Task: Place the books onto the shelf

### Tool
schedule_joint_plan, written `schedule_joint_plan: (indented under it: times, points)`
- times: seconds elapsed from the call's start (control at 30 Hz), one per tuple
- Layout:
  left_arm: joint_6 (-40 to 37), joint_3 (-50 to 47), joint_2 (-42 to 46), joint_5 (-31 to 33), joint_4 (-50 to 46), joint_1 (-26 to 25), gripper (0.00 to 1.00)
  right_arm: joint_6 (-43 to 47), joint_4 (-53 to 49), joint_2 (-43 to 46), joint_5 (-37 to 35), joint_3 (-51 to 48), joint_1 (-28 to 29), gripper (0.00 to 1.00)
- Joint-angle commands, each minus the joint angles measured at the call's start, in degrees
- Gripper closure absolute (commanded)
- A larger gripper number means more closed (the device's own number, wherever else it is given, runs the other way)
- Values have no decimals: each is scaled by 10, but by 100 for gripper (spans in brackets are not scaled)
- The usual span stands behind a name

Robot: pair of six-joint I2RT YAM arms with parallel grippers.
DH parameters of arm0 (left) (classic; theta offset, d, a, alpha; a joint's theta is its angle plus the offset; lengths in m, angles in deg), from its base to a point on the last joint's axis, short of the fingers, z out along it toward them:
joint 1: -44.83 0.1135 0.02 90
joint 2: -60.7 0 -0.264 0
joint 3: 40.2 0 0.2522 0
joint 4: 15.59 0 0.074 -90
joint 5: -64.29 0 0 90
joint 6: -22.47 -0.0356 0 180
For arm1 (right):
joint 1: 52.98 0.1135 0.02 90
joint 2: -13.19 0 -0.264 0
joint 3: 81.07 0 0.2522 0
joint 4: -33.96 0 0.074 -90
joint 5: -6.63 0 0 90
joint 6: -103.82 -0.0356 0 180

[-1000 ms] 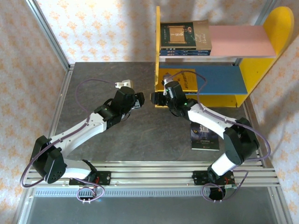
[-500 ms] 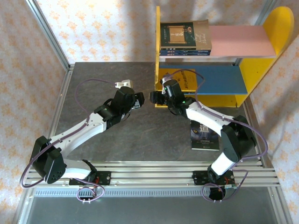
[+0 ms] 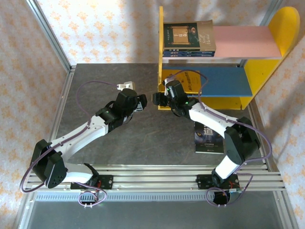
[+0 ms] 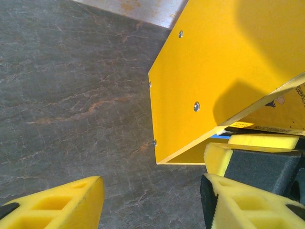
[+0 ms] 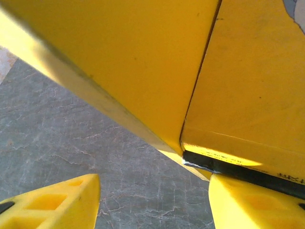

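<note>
While both claws hang close together at the shelf's [image 3: 281,28] left side panel [image 4: 214,71], the tightest spot is that panel's front corner.

Right claw [image 3: 157,100]: fingers [image 5: 52,200] well apart, nothing pinched. The corner sits in the gap, with a dark book edge just above the other finger.
Left claw [image 3: 142,103]: likewise parted and empty, over bare worktop [image 3: 143,138], facing the right one from just beside it.

Books:
- A brown framed-picture cover [image 3: 188,34] tops a small stack on the pink board [image 3: 243,42].
- The yellow book [image 3: 183,76] lies flat on the blue board [image 3: 224,81], against the left panel.
- One dark paperback [image 3: 208,139] lies on the worktop, partly under the right forearm, not yet shelved.

Risks, as judged:
- Closing or pulling sideways here, the right claw would likely catch the panel. That could skid or tip the shelf, which looks light, and spill the stack.
- A nudge forward could shove the yellow book askew.
- The claws could knock together if either advances.
- A dropping forearm may scrape the dark paperback.
</note>
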Motion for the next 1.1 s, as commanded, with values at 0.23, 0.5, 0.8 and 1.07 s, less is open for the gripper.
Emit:
schedule_joint_plan:
  times: [0.23, 0.5, 0.8, 1.07]
  points:
    - [-6, -5, 17, 23, -12, 5, 44, 15, 7, -15, -6, 26, 3, 39]
    - [-6, -6, 14, 24, -12, 5, 44, 23, 0, -6, -16, 26, 3, 38]
    - [-7, -7, 25, 26, -14, 5, 44, 33, -18, 25, -8, 23, 2, 37]
    - [-9, -9, 29, 26, -15, 5, 43, 41, -84, 93, -13, 16, -11, 35]
